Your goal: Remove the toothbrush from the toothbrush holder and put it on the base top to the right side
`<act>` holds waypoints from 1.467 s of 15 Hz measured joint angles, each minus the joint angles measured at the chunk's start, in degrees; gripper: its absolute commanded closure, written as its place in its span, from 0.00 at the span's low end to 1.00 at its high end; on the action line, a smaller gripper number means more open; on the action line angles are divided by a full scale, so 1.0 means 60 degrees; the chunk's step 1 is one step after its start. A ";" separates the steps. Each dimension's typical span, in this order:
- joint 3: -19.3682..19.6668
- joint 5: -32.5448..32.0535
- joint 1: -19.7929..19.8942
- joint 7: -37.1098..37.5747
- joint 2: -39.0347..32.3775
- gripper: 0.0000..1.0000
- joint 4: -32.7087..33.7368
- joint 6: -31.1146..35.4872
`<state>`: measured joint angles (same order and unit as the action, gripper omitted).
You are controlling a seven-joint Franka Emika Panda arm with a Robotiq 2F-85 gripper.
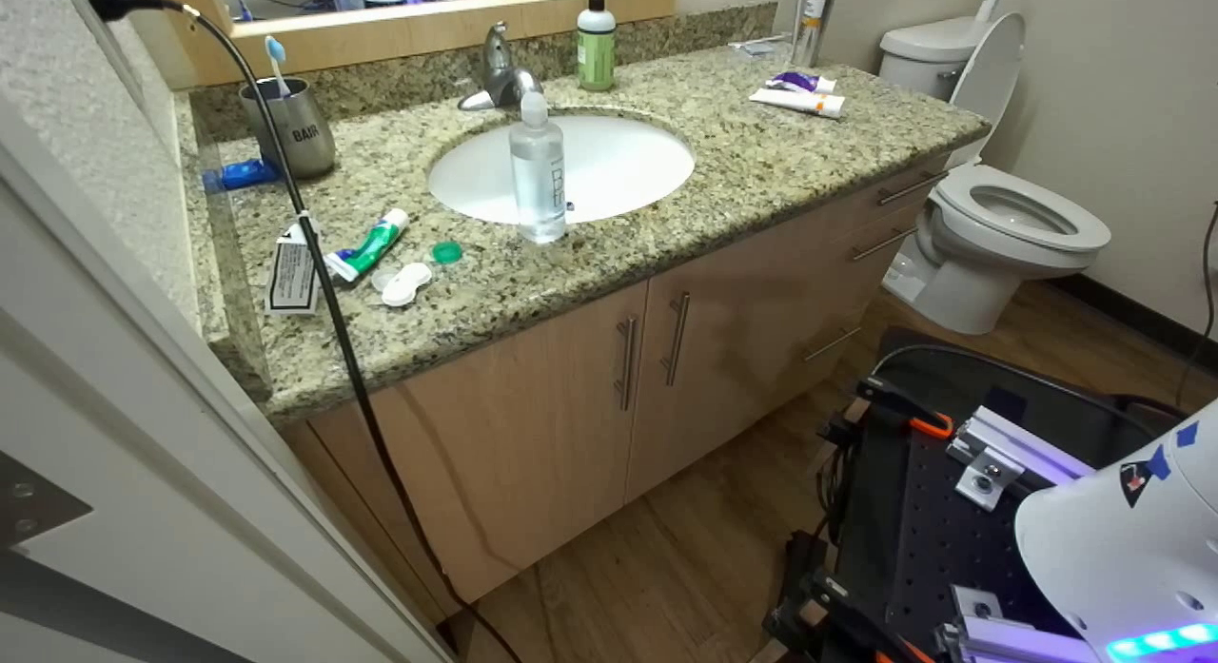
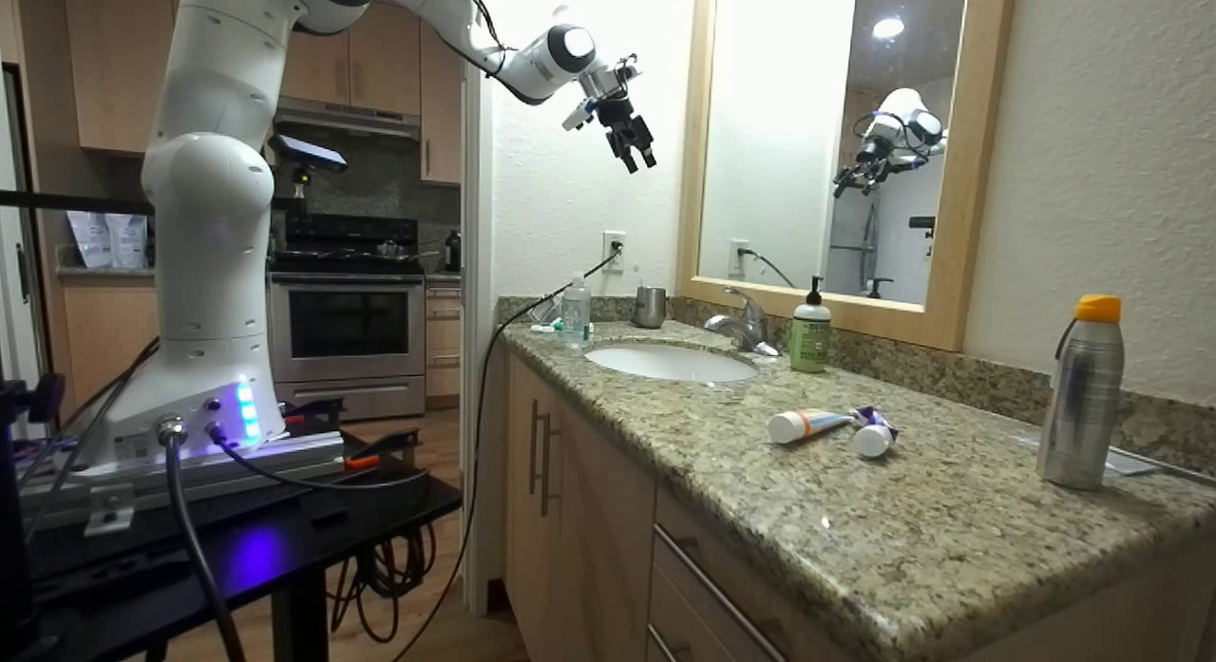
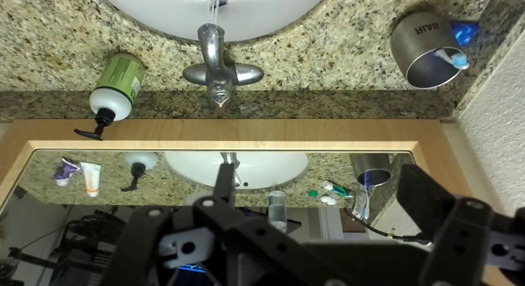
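The toothbrush (image 1: 277, 66) has a light blue and white head and leans upright inside the toothbrush holder (image 1: 303, 135). The holder is a dark grey metal cup lettered BAIR, at the wall end of the counter; it shows in both exterior views (image 2: 650, 308). In the wrist view the cup (image 3: 422, 40) is at the upper right with the brush head (image 3: 458, 61) over its rim; the handle's lower part is hidden inside. The base top (image 1: 742, 149) is speckled granite. My gripper (image 2: 641, 164) is high above the counter, open and empty; its fingers spread wide in the wrist view (image 3: 322, 183).
A clear bottle (image 1: 540, 178) stands at the sink's (image 1: 628, 159) front edge. A faucet (image 1: 501, 73) and green soap bottle (image 1: 597, 49) stand behind it. A black cable (image 1: 333, 292) crosses beside the cup. Toothpaste tubes (image 1: 797, 100) and a metal bottle (image 2: 1083, 406) are at the far end. A mirror (image 3: 254, 220) faces the gripper.
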<state>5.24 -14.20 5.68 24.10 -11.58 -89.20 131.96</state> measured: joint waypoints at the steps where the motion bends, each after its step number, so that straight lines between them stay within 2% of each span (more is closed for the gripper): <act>1: 0.0001 0.0145 0.0000 -0.0271 0.0006 0.00 0.0007 -0.0091; 4: -0.0044 0.0516 -0.0125 -0.0805 -0.0088 0.00 0.0074 -0.0642; 7: -0.0061 0.0229 -0.0717 -0.0047 -0.0924 0.00 0.0126 -0.0528; 12: 0.0078 0.0224 -0.0724 -0.0086 -0.0796 0.00 0.0177 -0.0533; 14: 0.0075 0.0213 -0.0819 0.0060 -0.1133 0.00 0.0434 -0.0652; 17: -0.0025 0.0432 -0.1069 0.0216 -0.2486 0.00 0.1636 -0.1040; 22: 0.0206 0.0623 -0.1155 0.0365 -0.4370 0.00 0.4271 -0.0906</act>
<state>6.48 -10.47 -1.25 26.29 -37.80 -63.58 126.52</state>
